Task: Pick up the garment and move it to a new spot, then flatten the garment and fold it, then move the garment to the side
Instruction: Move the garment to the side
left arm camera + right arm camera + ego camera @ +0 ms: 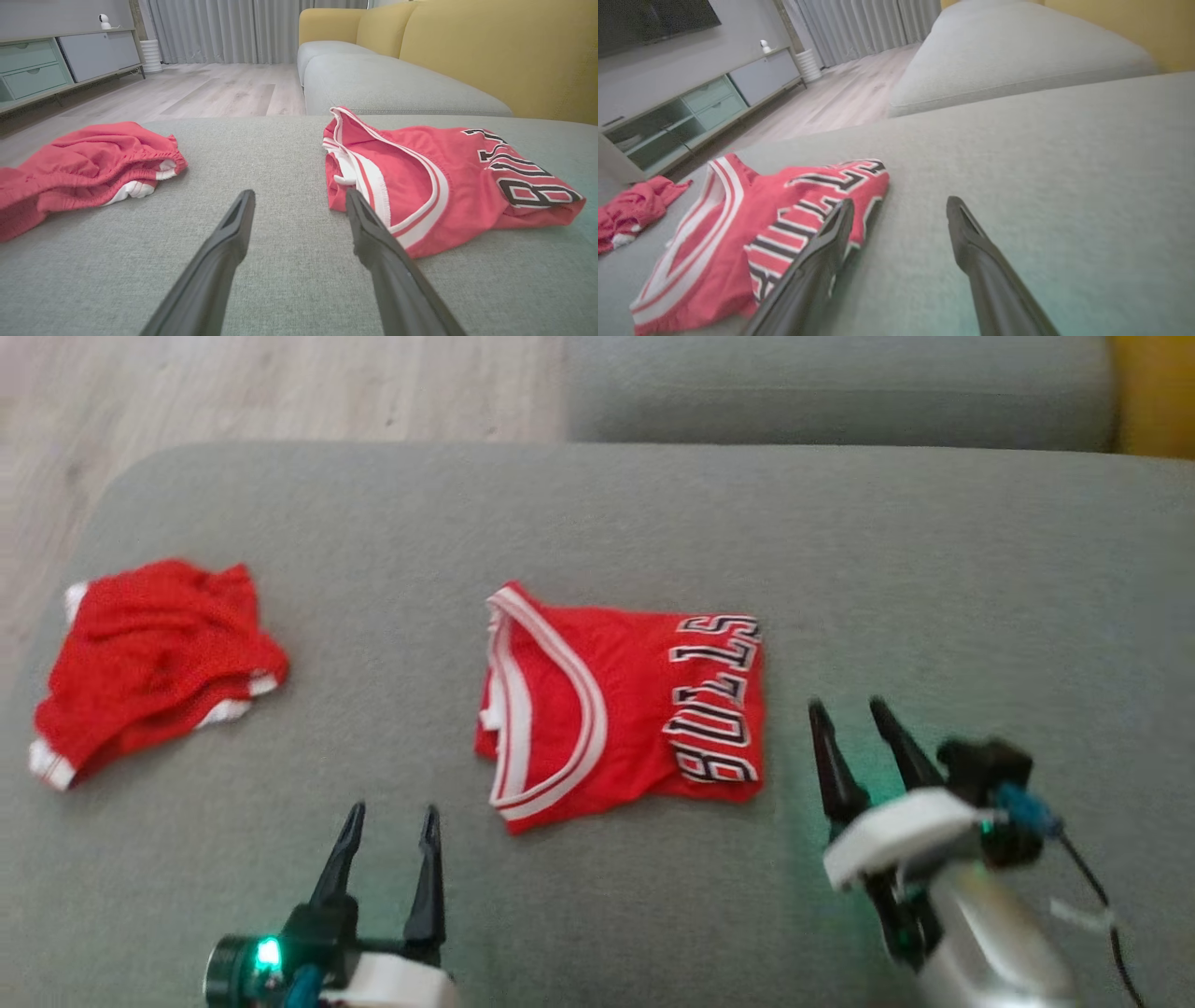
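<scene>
Nearest the lens, at the lower left of the head view: left jaws, spread wide and empty, tips aimed up-frame over bare grey cushion (597, 523). At the lower right: right jaws, likewise spread, pinching nothing, tips near the lettered edge of the red jersey (621, 705).

Sits at frame centre, between the two sets of jaws, touched by neither. Folded into a rough rectangle, white-trimmed opening at its left, black lettering at its right. Well apart at the left of frame: crumpled red shorts (154, 663).

Looks thin, light and limp. Likely sags and falls open if lifted by one corner, and probably slides readily over the woven cushion. Better taken at two places at once: the trimmed left edge and the lettered right edge, pinching every layer together so the fold holds. Nothing fragile here, though the loose mesh could snag on the tips.
</scene>
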Controlling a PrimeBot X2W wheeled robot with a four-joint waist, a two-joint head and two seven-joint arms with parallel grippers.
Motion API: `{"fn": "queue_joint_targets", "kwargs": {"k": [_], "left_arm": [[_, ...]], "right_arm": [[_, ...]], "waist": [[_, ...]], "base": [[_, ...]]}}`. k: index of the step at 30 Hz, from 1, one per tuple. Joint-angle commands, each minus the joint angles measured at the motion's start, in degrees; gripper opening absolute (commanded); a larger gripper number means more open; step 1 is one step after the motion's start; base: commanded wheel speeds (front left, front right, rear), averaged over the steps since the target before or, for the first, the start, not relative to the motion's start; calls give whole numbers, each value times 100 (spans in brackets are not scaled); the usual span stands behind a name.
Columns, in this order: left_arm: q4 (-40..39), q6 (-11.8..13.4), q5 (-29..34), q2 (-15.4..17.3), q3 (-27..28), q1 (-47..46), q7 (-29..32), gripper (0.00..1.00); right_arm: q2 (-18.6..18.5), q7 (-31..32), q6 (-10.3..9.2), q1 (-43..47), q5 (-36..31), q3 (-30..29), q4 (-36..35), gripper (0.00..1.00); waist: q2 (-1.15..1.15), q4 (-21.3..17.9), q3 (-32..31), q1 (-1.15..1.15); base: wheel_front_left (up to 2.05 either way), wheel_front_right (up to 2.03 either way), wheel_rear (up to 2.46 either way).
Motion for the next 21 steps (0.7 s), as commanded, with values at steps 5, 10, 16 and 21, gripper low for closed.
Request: {"fn": "queue_joint_targets", "kwargs": {"k": [5, 10, 16, 21], "left_arm": [[-111, -31, 0, 14, -58, -399, -31, 100], [-50, -39, -47, 14, -196, -464, -31, 100], [-88, -1, -94, 14, -297, -554, -31, 100], [-121, -1, -102, 14, -374, -611, -31, 100]], "right_arm": [[-8, -38, 22, -863, 406, 325, 597, 100], [-8, -38, 22, -1115, 667, 280, 1347, 100], [-8, -38, 22, -1160, 1251, 678, 1713, 100], [-8, -38, 22, -1140, 1939, 1256, 1647, 73]], "waist": [[0, 713, 470, -1], [0, 1040, 595, -1], [0, 1209, 721, -1], [0, 1178, 753, -1]], "base": [[0, 0, 0], [0, 0, 0], [0, 0, 0], [0, 0, 0]]}}
